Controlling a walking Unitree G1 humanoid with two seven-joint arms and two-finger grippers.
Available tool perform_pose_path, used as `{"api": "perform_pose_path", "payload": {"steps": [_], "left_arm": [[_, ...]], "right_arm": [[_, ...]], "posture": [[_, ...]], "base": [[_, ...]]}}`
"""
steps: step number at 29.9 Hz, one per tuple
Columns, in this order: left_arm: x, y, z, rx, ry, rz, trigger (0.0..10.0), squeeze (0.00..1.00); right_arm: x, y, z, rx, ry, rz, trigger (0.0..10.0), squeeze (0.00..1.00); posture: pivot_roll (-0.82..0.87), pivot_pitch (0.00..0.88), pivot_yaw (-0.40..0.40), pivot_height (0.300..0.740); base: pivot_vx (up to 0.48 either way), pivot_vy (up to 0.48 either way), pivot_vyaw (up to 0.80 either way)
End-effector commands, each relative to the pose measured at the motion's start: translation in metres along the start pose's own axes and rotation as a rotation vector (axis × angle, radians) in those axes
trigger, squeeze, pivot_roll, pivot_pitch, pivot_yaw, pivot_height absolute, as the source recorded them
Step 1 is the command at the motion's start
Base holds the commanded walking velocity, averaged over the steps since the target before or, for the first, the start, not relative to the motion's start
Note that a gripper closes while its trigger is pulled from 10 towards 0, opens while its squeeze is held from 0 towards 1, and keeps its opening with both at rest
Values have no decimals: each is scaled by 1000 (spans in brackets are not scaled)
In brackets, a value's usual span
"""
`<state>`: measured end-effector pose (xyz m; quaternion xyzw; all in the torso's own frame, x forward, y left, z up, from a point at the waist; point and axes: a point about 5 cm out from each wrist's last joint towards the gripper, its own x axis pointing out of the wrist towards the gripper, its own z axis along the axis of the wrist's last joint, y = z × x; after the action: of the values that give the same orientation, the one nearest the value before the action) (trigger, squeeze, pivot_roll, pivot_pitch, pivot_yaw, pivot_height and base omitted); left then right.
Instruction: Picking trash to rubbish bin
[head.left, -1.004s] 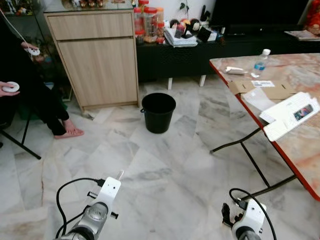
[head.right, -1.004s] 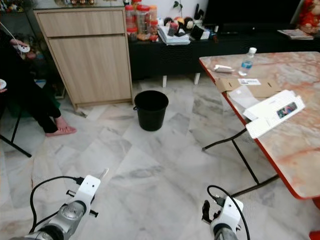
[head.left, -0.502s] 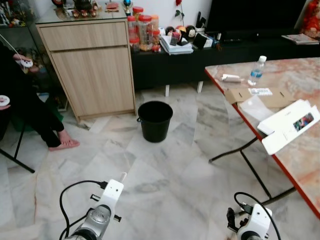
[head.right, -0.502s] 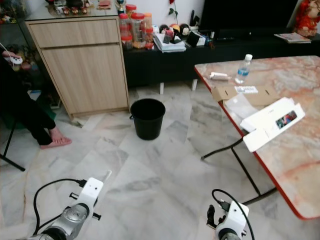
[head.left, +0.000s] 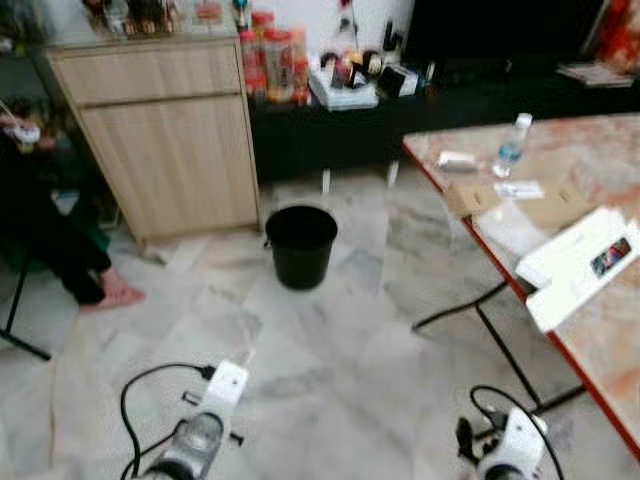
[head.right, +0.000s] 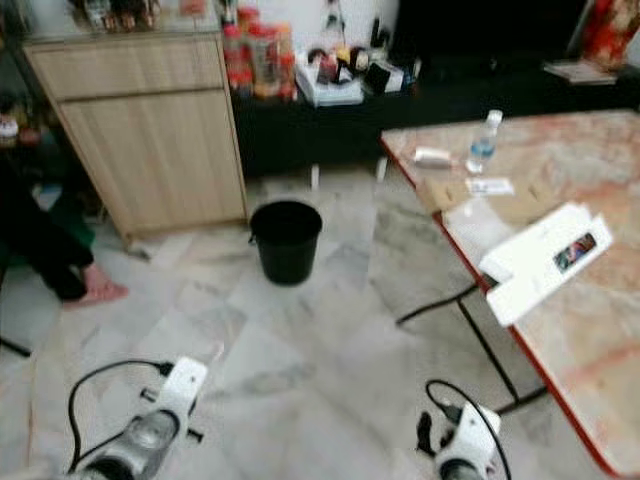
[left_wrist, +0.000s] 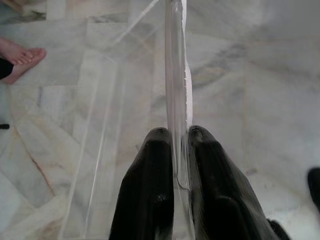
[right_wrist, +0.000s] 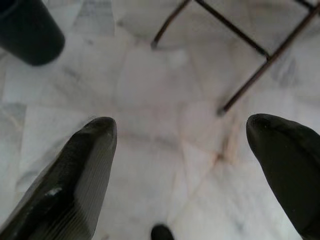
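Observation:
A black rubbish bin (head.left: 300, 245) stands on the marble floor ahead, in front of a wooden cabinet. My left gripper (left_wrist: 180, 132) is shut on a thin clear plastic wrapper (left_wrist: 176, 60), which sticks out forward between the two black fingers. Low at the bottom left of the head views, the left arm (head.left: 205, 430) hovers above the floor, well short of the bin. My right gripper (right_wrist: 182, 130) is open with nothing between its fingers, low at the bottom right (head.left: 510, 445). The right wrist view catches the bin (right_wrist: 27, 30) at a corner.
A marble-top folding table (head.left: 480, 240) stands on the right with a water bottle (head.left: 512, 145), flat cardboard (head.left: 470, 198) and a white box (head.left: 580, 265); its dark legs (head.left: 500, 340) reach onto the floor. A wooden cabinet (head.left: 165, 140) is at the back left. A seated person's foot (head.left: 110, 295) rests at left.
The head views have shifted a little and turned blurry, so the camera is moving. Both arms have moved, and the left gripper still holds the wrapper.

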<state>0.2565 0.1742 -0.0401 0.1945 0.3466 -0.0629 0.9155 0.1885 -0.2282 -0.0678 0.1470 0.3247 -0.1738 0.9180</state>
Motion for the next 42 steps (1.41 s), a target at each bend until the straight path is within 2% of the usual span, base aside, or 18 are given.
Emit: {"api": "perform_pose_path", "payload": {"steps": [1,23,28,38,42], "left_arm": [[-1,9,-7,-4,29,21,10000,0],[-2,10,-11,-22,40,31,10000,0],[-3,8,-13,-26,43,31,10000,0],[-3,6,-16,-33,51,30,10000,0],[-4,6,-17,-33,54,30,10000,0]], "right_arm": [[1,9,-1,7,6,20,10000,0],[1,7,-3,0,21,28,10000,0],[1,9,-2,-37,22,50,10000,0],[0,10,-3,-46,22,58,10000,0],[0,11,-5,-49,30,63,10000,0]], "posture": [[38,66,-68,740],[44,108,-87,740],[44,109,-91,740],[46,110,-100,740],[47,110,-104,740]], "base": [[345,0,0],[347,0,0],[354,0,0],[354,0,771],[355,0,131]]}}
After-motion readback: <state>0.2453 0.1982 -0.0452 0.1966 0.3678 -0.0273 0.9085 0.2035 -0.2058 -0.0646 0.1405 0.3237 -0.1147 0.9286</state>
